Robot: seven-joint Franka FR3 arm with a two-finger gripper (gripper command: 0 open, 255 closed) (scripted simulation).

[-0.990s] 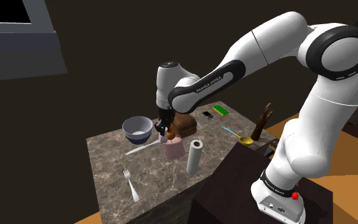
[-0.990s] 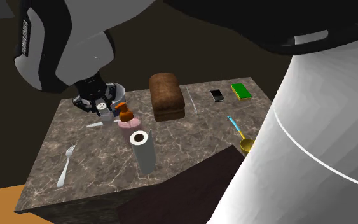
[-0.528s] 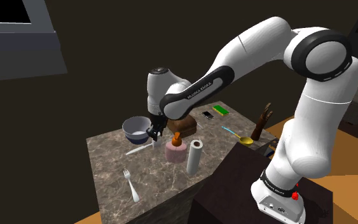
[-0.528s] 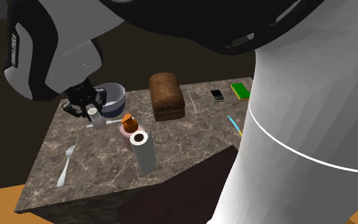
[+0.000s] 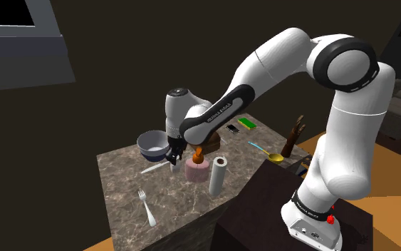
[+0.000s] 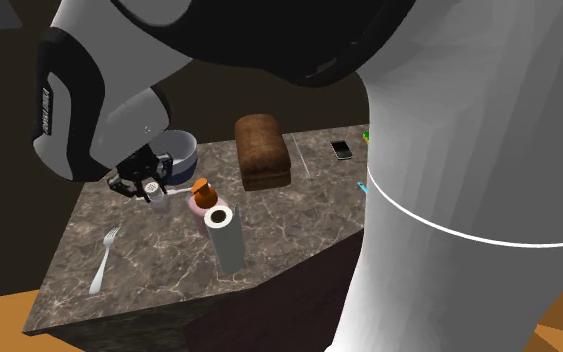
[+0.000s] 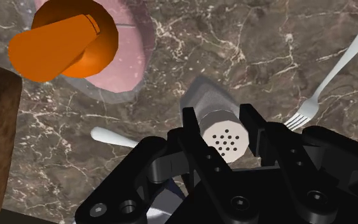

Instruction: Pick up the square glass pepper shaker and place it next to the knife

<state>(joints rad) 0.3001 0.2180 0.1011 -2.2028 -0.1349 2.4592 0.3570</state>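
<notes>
- One marbled surface (image 5: 120, 191) is carrying the knife (image 5: 156, 167).
- The tool (image 7: 223, 121) is hovering low over it, gripping the pepper shaker (image 7: 224, 139).
- The shaker's perforated cap is sitting clasped between both jaws, its body just beside the knife.

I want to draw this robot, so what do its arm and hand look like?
The arm is fat rounded white tubes with dark round joints. A black band with white lettering runs along it, and a small red dot sits on its base. The hand is all black and blocky, with two fingers and round bolts.
</notes>
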